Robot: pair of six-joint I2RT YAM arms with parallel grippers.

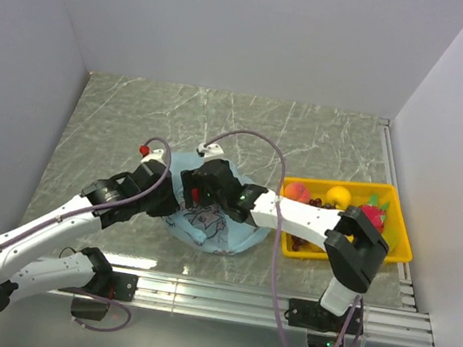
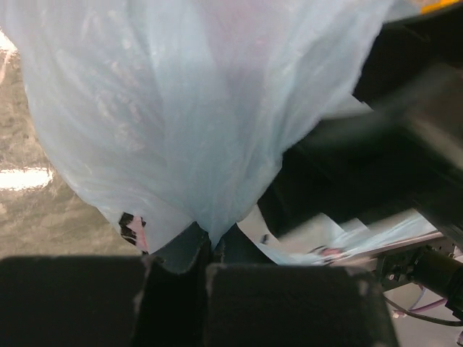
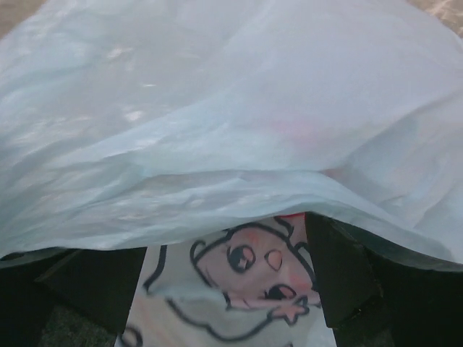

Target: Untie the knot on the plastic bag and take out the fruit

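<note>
**Two grippers at the blue bag**

Both arms meet at the plastic bag (image 1: 210, 223), which sits mid-tabletop (image 1: 134, 123), just left of a yellow tray (image 1: 302, 254). The left gripper (image 2: 210, 249) is fully closed, pinching a gathered fold of the bag's thin film between its fingers. The right gripper (image 3: 228, 282) is spread wide and grips nothing. Its fingers stand either side of the bag's cartoon print, with film draped over them. The knot cannot be made out under the arms. In the tray lie a peach (image 1: 297, 190), a yellow fruit (image 1: 339, 195), dark grapes (image 1: 319, 203) and a red fruit with green leaves (image 1: 372, 215).
</note>
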